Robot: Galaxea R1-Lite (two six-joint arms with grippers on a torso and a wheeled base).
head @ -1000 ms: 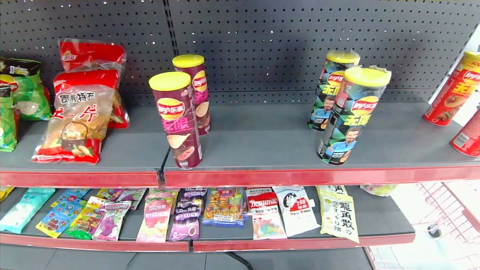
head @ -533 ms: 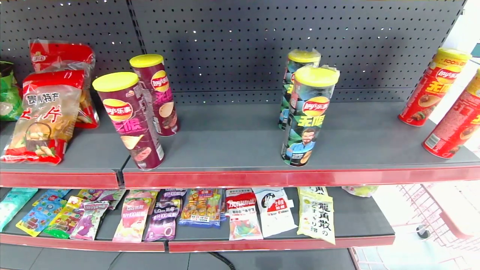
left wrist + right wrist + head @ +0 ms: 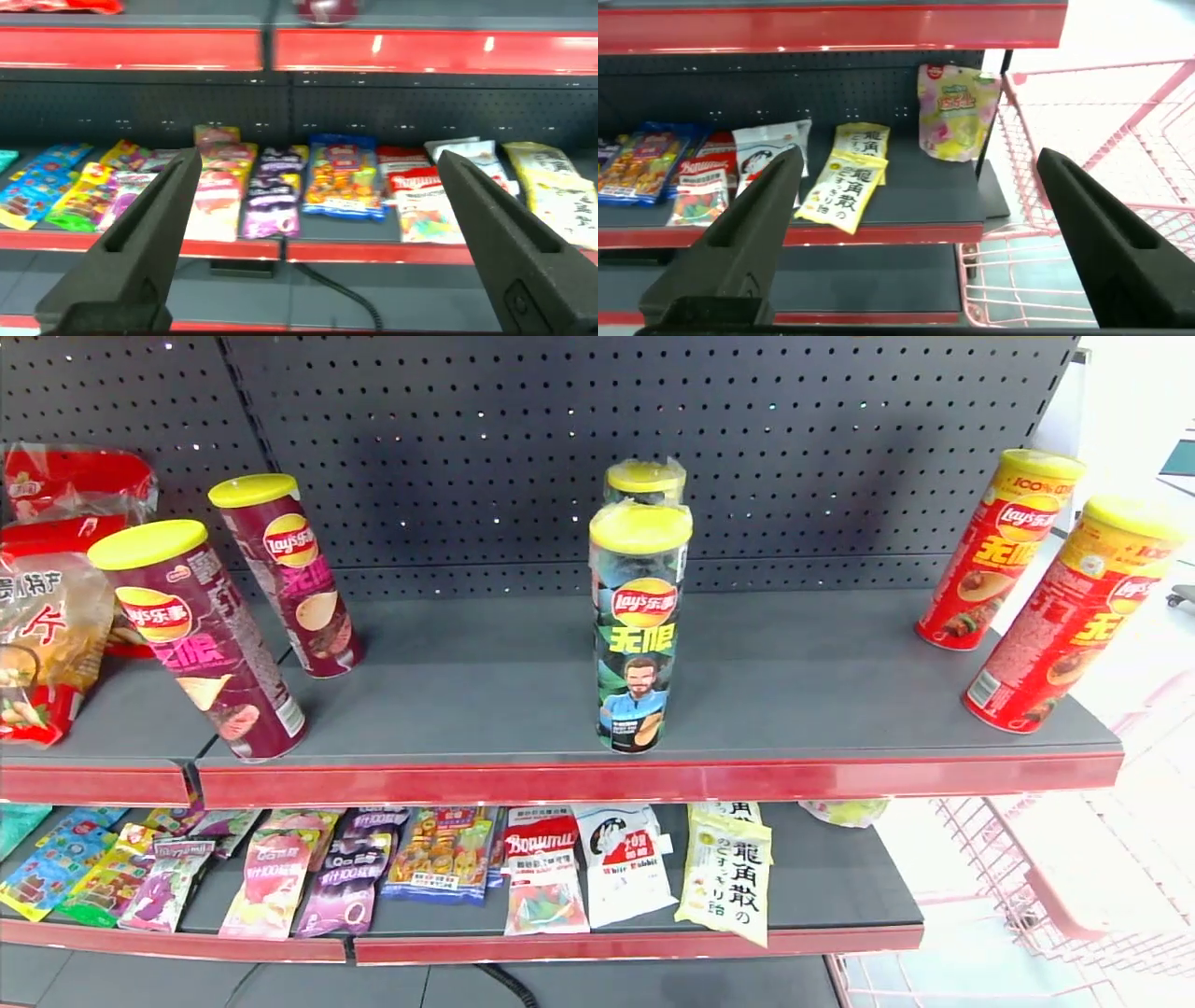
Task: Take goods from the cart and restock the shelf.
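The upper shelf carries two purple chip cans at the left, two dark green cans one behind the other in the middle, and two red cans at the right end. The pink wire cart stands at the lower right, past the shelf's end. My left gripper is open and empty, facing the lower shelf's snack packets. My right gripper is open and empty too, facing the lower shelf's right end with the cart beside it.
Red snack bags lie at the upper shelf's far left. A row of flat packets fills most of the lower shelf. Yellow packets and a pale green bag lie near its right end. Wide gaps separate the can groups.
The head camera has moved to the right, so the whole shelf has slid left in the picture and more of the red cans and the cart shows. Nothing on the shelf has moved.
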